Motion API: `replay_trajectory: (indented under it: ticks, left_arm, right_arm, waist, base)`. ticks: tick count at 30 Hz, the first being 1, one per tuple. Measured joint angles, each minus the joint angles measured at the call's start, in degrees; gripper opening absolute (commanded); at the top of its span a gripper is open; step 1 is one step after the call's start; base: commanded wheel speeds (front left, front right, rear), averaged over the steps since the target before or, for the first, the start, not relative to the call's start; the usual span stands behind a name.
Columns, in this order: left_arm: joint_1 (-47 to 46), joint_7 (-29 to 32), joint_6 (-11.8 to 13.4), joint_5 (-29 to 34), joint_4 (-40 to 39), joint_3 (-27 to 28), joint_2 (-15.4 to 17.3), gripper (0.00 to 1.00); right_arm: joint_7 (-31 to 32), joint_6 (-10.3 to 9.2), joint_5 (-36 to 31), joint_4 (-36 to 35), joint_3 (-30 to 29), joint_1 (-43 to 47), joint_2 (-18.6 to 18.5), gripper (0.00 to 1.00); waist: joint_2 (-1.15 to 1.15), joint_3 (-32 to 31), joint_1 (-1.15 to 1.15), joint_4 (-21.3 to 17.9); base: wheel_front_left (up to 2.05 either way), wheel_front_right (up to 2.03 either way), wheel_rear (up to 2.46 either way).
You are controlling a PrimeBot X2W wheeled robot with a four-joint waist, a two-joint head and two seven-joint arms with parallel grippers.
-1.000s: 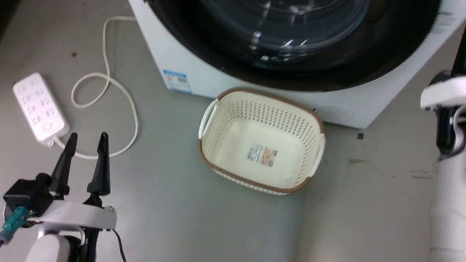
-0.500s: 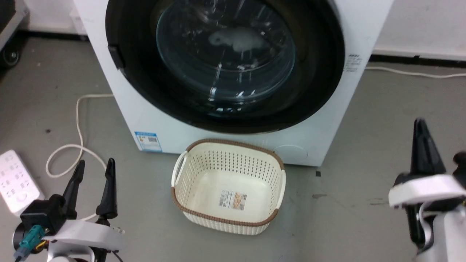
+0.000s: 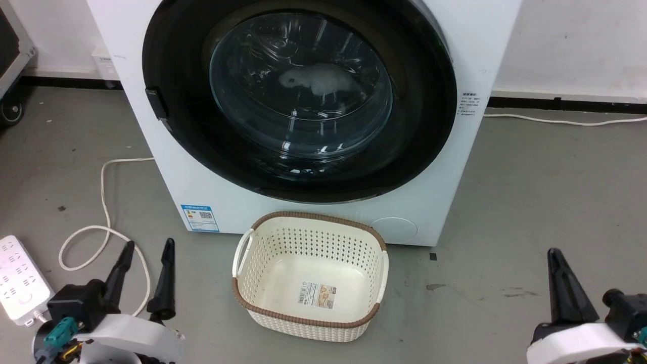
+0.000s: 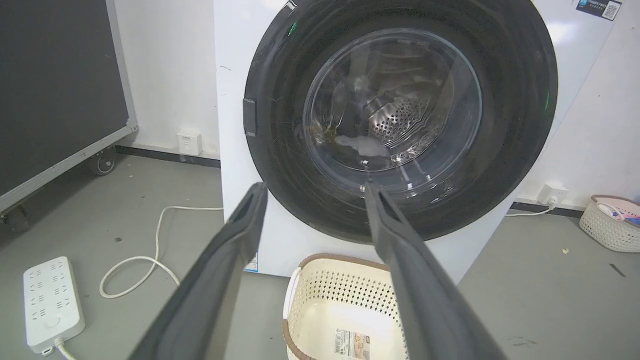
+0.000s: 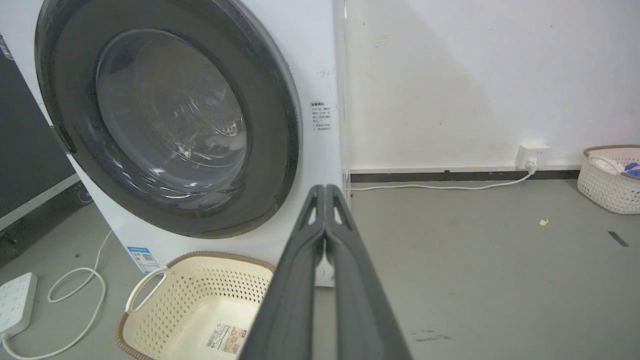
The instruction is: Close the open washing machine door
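Beyond the jaws, washing machine door (image 3: 301, 96), left jaws spread, right jaws together.

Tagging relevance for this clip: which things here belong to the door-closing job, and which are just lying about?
Job: washing machine door; white washer.
Lying about: cream basket; power strip; white cable; far basket by the wall.

It looked like a bare lab or workshop room, not a home: a washing machine (image 3: 485, 40) stood on a grey floor (image 3: 546, 202) against a plain white wall (image 5: 450, 75), beside a loose power strip (image 3: 17, 283) and a black wheeled case (image 4: 55, 90).
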Motion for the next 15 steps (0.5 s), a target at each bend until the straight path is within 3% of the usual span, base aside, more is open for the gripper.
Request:
replay_trajectory:
  ticks: [8, 9, 10, 15]
  left_arm:
    - [0.0, 0.7, -0.4, -0.3, 0.3, -1.6, 0.0, 1.00]
    - [0.0, 0.7, -0.4, -0.2, 0.3, -1.7, 0.1, 1.00]
    - [0.0, 0.7, -0.4, -0.2, 0.3, -1.8, 0.1, 1.00]
    - [0.0, 0.7, -0.4, 0.3, 0.3, -2.2, 0.3, 1.00]
  right_arm:
    - [2.1, 0.00, -0.5, -2.7, 0.5, 3.0, 0.0, 0.00]
    - [2.6, 0.00, -0.5, -2.9, 0.6, 3.1, 0.0, 0.31]
    - [2.8, 0.00, -0.6, -3.1, 0.7, 3.3, 0.0, 0.98]
    - [3.1, 0.00, -0.6, -4.0, 0.8, 3.8, 0.0, 1.00]
  waist:
    - [0.00, -0.1, 0.00, 0.1]
    - [0.00, -0.1, 0.00, 0.1]
    - [0.00, -0.1, 0.00, 0.1]
    - [0.00, 0.0, 0.00, 0.1]
  base:
    - [0.00, 0.00, 0.00]
    - [0.00, 0.00, 0.00]
    - [0.00, 0.00, 0.00]
    - [0.00, 0.00, 0.00]
